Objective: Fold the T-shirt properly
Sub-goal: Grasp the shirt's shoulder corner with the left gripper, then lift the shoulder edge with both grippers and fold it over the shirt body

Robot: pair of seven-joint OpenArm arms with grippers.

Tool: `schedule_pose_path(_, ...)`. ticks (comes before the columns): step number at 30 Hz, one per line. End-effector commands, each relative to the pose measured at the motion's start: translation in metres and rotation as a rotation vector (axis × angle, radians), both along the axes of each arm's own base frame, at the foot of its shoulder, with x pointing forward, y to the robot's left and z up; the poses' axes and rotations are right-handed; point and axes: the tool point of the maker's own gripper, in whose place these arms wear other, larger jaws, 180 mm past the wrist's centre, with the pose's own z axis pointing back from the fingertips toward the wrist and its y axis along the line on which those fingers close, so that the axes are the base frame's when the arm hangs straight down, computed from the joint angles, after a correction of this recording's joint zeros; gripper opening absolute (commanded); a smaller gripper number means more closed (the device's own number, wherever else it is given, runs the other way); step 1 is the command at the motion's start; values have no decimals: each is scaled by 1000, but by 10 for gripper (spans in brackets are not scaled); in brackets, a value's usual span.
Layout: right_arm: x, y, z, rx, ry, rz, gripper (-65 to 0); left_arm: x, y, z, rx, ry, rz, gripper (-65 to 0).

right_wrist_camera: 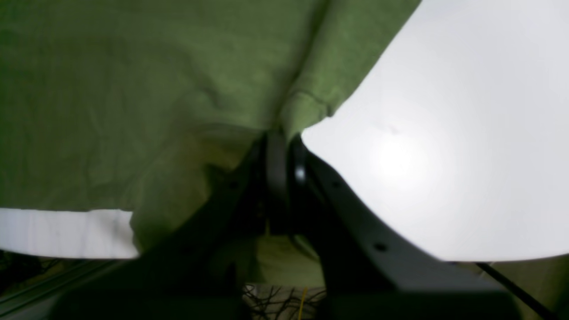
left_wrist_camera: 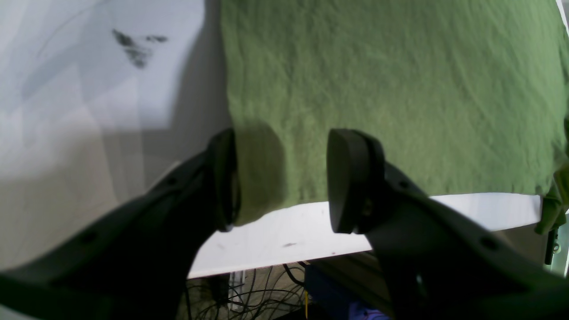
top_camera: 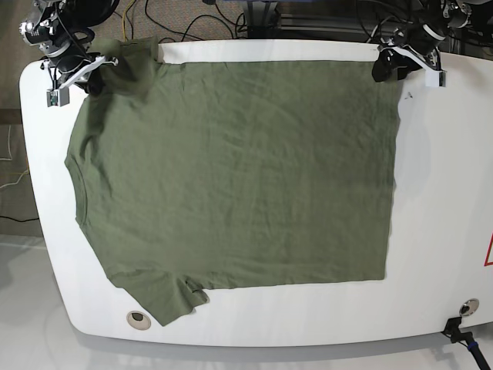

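Even overhead light in the base view. Both wrist views are soft and bent at the edges; glare whitens the surface, and the left hand shadows the T-shirt.

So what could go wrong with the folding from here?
Only the right gripper is shut on the T-shirt, at a sleeve; the left gripper is open over the hem corner. If one side lifts alone, the cloth could drag crooked or bunch. The pinched sleeve also sits near the table edge and might slip off.

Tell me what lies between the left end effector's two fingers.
In the left wrist view, the T-shirt's corner and bare table lie between the open fingers of the left end effector.
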Motion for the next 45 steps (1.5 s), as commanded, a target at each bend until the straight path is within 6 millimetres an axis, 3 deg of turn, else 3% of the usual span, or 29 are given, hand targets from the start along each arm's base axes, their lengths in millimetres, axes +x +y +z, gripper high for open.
schedule_pose_path(1, 5, -3, 9, -13, -35, 10, -637, -2, -1, -5, 19, 40, -23, -367)
schedule_pose_path(6, 5, -3, 9, -11, -35, 9, -637, -5, -11, -17, 39, 87, -78, -367)
schedule_pose_path(13, 5, -3, 9, -10, -35, 8, -637, -6, -11, -17, 43, 92, -79, -370)
schedule_pose_path(18, 5, -3, 9, -11, -36, 7, -637, -9, -7, -17, 56, 100, -84, -513)
schedule_pose_path(23, 5, -3, 9, -10, -36, 6, -637, -9, -1, -16, 73, 104, -96, -541)
schedule_pose_path(26, 5, -3, 9, -10, -36, 6, -637, -10, 1, -15, 79, 104, -95, -650)
schedule_pose_path(37, 4, 1, 7, 6, -37, -3, -650, -14, 10, -18, 137, 138, -117, -650)
schedule_pose_path(45, -2, 9, 2, 32, -30, -23, -650, -10, 12, 6, 209, 90, -151, -650)
